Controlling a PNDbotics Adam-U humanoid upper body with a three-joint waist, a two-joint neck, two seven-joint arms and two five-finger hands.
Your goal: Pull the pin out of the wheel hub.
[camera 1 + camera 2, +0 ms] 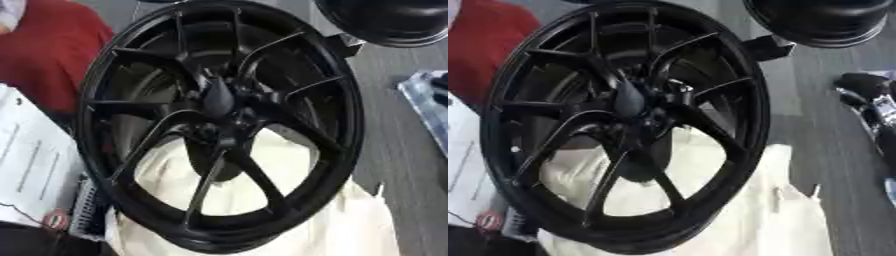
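1. The black wheel hub (219,125) stood tilted, filling the view, over a cream cloth (306,220).
2. A dark rounded piece at its centre (217,97) was possibly the pin; too dark to settle.
3. The right hand showed at the right edge of the right view; the left hand was out of sight.
4. Step undecidable: pin seated or gone.
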